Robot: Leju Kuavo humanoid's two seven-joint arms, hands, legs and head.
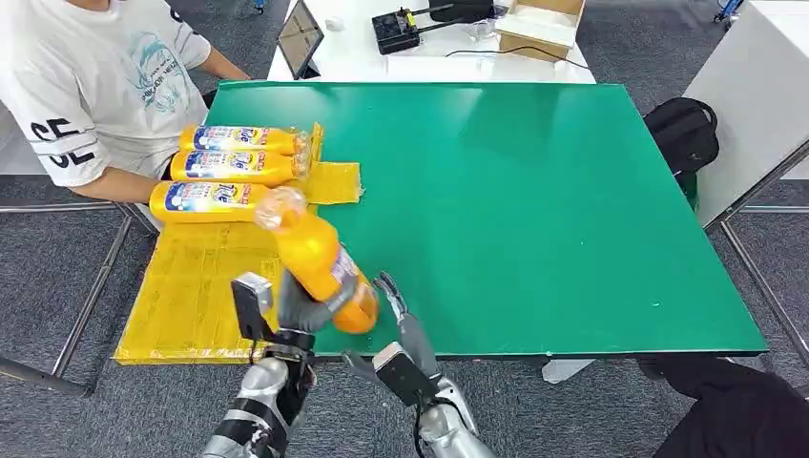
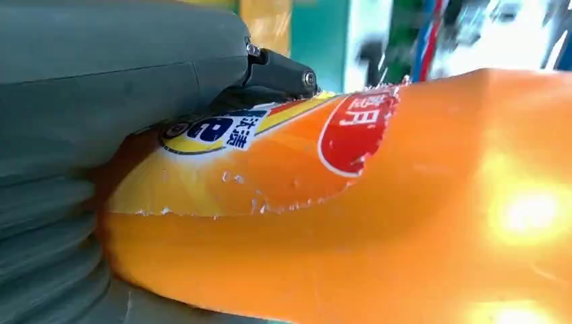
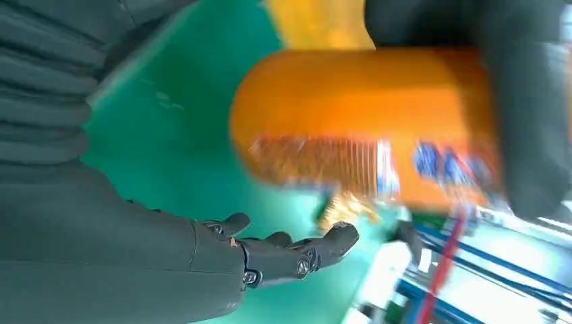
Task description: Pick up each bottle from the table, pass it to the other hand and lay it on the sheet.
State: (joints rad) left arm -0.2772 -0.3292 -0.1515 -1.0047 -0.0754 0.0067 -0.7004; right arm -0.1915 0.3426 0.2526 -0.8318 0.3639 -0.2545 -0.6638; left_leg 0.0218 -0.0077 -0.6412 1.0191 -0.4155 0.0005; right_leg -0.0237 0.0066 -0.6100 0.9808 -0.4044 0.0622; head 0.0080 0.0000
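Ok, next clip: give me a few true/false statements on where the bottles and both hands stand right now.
1. The left hand holds an orange bottle. True.
2. The right hand grips that bottle too. False: its fingers are spread beside it, holding nothing.
3. Three bottles lie on the yellow sheet. True.
4. The held bottle rests flat on the green table. False: it is tilted in the air, cap end toward the sheet.
5. A person sits by the sheet. True.
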